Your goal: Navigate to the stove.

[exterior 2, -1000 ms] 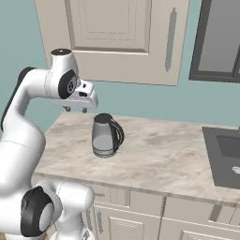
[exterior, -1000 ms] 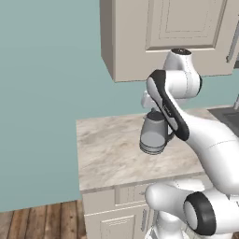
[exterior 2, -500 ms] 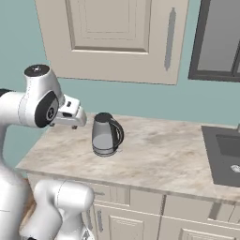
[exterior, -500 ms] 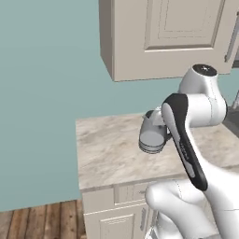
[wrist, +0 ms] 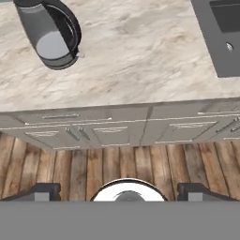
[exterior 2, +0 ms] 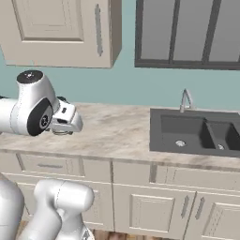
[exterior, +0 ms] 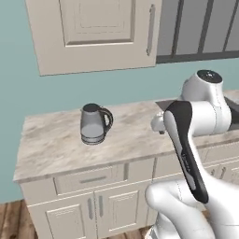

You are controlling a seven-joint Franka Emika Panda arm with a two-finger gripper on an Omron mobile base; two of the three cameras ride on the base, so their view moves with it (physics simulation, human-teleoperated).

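The whole picture is seen to have shifted in both base views since half a second ago, which is read as travel of the base and its cameras rather than any movement of the things on the tabletop (exterior: 56, 149).

At the left, the kettle (exterior: 93, 123) is now shown well to the left of the arm in the left base view, where earlier it was half hidden behind the forearm; it stands upright under the upper cabinet (exterior: 93, 35). In the hand view the kettle (wrist: 49, 35) is placed at the far upper left.

Right of the kettle, a bare stretch of marbled tabletop is crossed, with drawer and door fronts below it and a wood floor (wrist: 117, 164) beneath.

Further right of the kettle, a dark sink (exterior 2: 197, 131) with a faucet (exterior 2: 186, 99) has been brought into the right base view, under a dark window (exterior 2: 187, 33); before, barely its edge was caught.

The gripper (wrist: 119, 191) is seen as two dark tips set wide apart with nothing between them, so it is judged open and unloaded.

No stove is visible in any current picture, so it is judged to lie beyond what is framed, and more driving is judged necessary.
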